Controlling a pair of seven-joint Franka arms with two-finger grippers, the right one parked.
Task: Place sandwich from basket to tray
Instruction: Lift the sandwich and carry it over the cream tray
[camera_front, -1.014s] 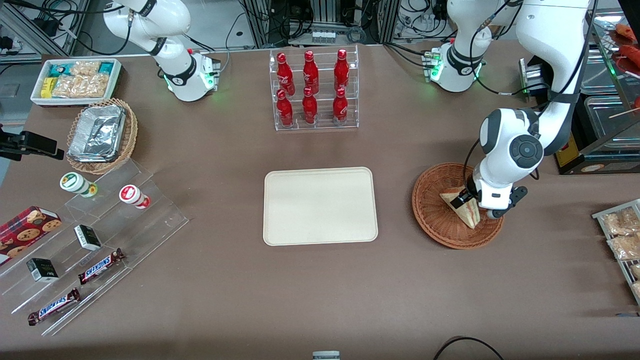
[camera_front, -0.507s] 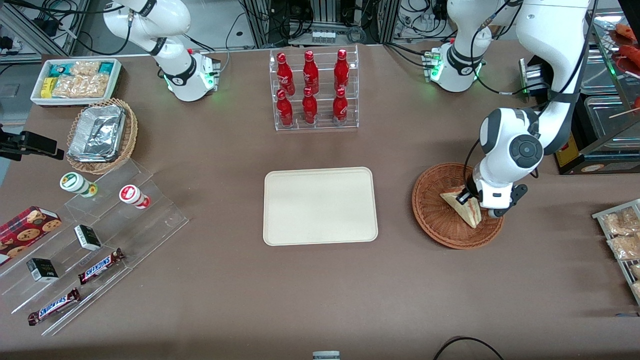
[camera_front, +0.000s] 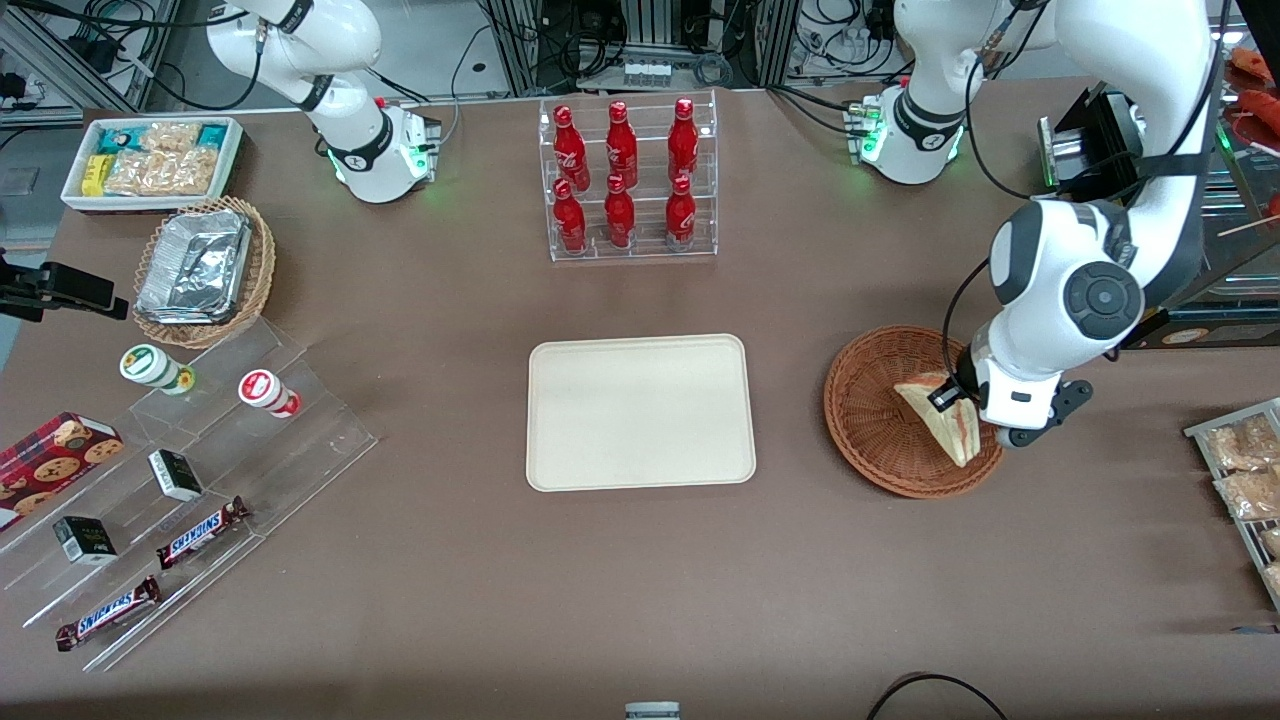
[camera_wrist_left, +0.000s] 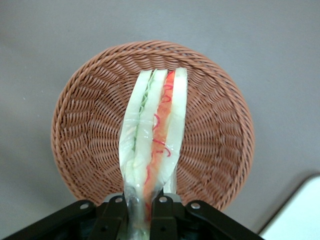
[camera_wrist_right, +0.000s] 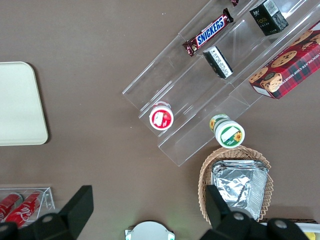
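Observation:
My left gripper (camera_front: 952, 398) is shut on the sandwich (camera_front: 940, 420), a wrapped white-bread wedge with red-orange and green layers. The wedge hangs lifted above the reddish-brown wicker basket (camera_front: 868, 420), its point toward the front camera. In the left wrist view the sandwich (camera_wrist_left: 153, 135) runs out from between the black fingers (camera_wrist_left: 165, 212) of the gripper (camera_wrist_left: 141, 212), with the basket (camera_wrist_left: 90, 125) well below it. The cream-white tray (camera_front: 640, 411) lies at mid-table, beside the basket toward the parked arm's end, with nothing on it.
A clear rack of red bottles (camera_front: 627, 180) stands farther from the front camera than the tray. A tan basket of foil containers (camera_front: 200, 268), a white snack bin (camera_front: 150, 160) and clear tiered shelves (camera_front: 180, 480) sit toward the parked arm's end. A wire rack of packets (camera_front: 1245, 480) lies at the working arm's end.
The left arm has risen and shifted slightly toward its own end of the table, lifting the gripped sandwich off the basket floor.

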